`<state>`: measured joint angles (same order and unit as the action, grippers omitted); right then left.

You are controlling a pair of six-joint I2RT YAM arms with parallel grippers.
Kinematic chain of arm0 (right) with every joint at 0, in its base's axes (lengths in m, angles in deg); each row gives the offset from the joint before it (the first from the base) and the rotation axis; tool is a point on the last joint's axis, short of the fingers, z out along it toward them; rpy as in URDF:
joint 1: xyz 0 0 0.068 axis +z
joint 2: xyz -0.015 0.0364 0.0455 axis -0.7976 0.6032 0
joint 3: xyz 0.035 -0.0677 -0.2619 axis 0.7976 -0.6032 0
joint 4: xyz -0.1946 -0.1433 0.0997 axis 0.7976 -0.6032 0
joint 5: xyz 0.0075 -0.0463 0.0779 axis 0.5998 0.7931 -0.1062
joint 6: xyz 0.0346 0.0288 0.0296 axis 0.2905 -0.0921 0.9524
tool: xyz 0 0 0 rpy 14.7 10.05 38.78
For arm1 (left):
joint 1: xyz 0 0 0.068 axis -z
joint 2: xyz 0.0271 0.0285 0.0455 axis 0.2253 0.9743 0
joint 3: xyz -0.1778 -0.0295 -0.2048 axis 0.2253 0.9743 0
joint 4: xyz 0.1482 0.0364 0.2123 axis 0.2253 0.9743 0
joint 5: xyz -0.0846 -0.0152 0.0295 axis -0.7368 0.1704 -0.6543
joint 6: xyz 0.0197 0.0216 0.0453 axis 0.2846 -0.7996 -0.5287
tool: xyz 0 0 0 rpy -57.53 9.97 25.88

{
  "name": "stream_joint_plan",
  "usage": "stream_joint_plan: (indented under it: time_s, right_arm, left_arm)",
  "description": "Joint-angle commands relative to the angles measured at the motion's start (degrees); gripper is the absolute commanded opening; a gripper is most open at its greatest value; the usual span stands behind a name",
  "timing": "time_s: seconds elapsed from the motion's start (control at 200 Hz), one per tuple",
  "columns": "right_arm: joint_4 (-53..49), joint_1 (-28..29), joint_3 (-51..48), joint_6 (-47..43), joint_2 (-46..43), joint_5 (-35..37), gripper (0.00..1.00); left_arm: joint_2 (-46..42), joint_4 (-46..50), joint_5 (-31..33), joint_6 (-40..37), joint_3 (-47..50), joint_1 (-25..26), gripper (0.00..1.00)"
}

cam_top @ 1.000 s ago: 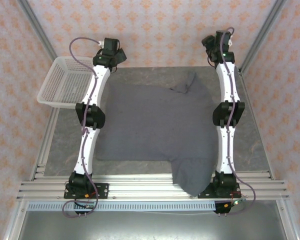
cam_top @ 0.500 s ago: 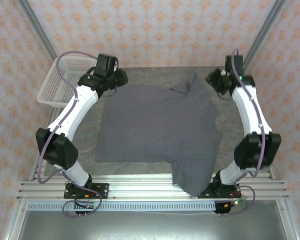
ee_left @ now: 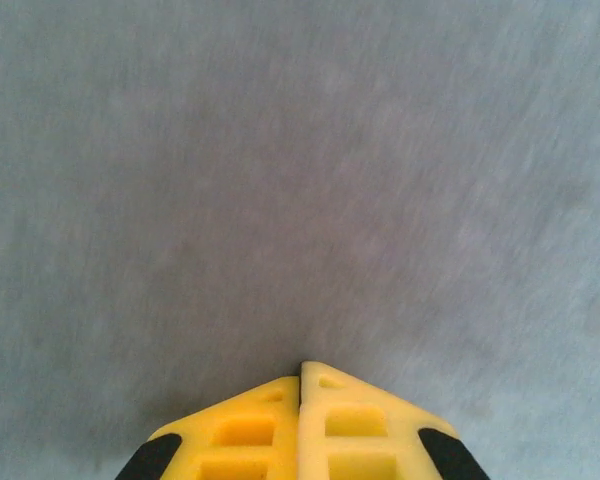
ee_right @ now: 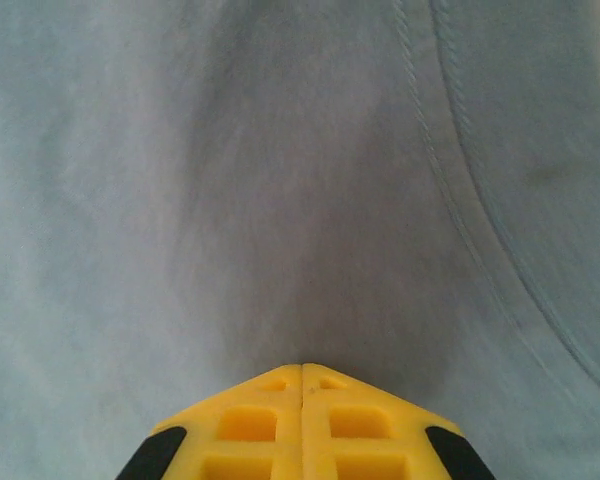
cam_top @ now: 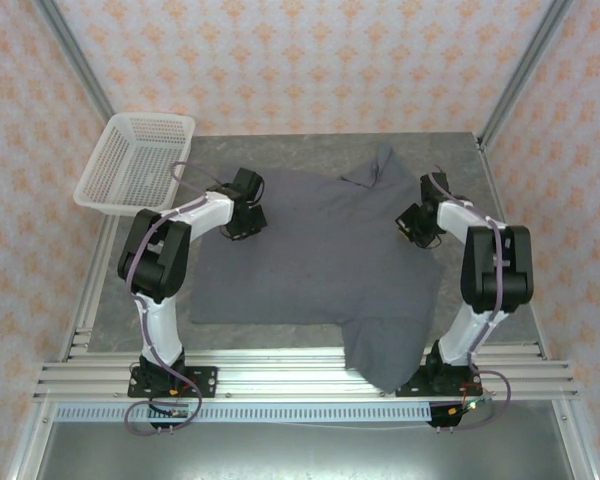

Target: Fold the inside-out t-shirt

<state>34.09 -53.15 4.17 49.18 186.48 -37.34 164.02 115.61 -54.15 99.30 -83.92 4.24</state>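
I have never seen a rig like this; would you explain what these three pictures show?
These are two white robot arms bolted at the near edge of a grey table. The wide picture looks down from above and behind them; the two close-ups come from cameras on their wrists. A dark grey t-shirt lies spread out, and a white mesh basket sits at the far left corner. The left hand and right hand, both yellow-fingered, are shut with tips at the cloth; whether they pinch it is unclear.
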Motion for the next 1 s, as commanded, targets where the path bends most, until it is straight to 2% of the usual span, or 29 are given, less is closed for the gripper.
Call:
stream_joint_plan:
  time_s: [0.0,0.105,0.265,0.53,0.645,0.741,0.801,0.871,0.951,0.996]
  right_arm:
    - [2.8,0.1,4.4,0.0,4.9,4.0,0.0]
    - [2.2,0.1,9.4,1.1,11.7,3.9,0.0]
    - [1.0,0.1,19.2,1.3,19.1,5.4,0.0]
    - [-7.0,0.1,39.3,1.1,30.4,2.8,0.0]
    - [-8.7,0.1,41.7,-0.1,28.7,2.4,0.0]
    - [-10.5,0.1,42.0,-2.0,22.8,1.1,0.0]
    - [-10.3,0.1,37.6,-3.0,16.3,1.8,0.05]
    - [-8.5,-0.1,27.3,-3.1,6.3,6.2,0.16]
    - [-5.9,-1.5,14.1,-2.4,-5.1,10.0,0.27]
    - [-4.5,-3.1,7.5,-1.7,-10.6,10.8,0.3]
  left_arm:
    - [3.0,-3.7,4.9,2.7,-2.4,0.1,0.0]
    - [7.3,-3.5,6.3,5.0,-5.1,-0.8,0.0]
    - [12.9,-5.8,4.2,6.5,-10.4,-3.1,0.0]
    - [23.5,1.1,1.7,3.8,-32.6,-6.1,0.0]
    - [21.2,-0.1,0.5,3.7,-31.6,-6.2,0.0]
    - [13.9,-5.3,-3.2,3.3,-24.1,-6.1,0.0]
    - [6.8,-9.3,-4.6,3.2,-16.7,-6.1,0.11]
    - [-2.5,-11.9,-4.7,2.9,-7.7,-6.3,0.24]
    - [-14.1,-12.7,-4.0,2.0,1.8,-6.9,0.47]
    - [-19.7,-12.3,-3.6,1.5,6.5,-7.4,0.58]
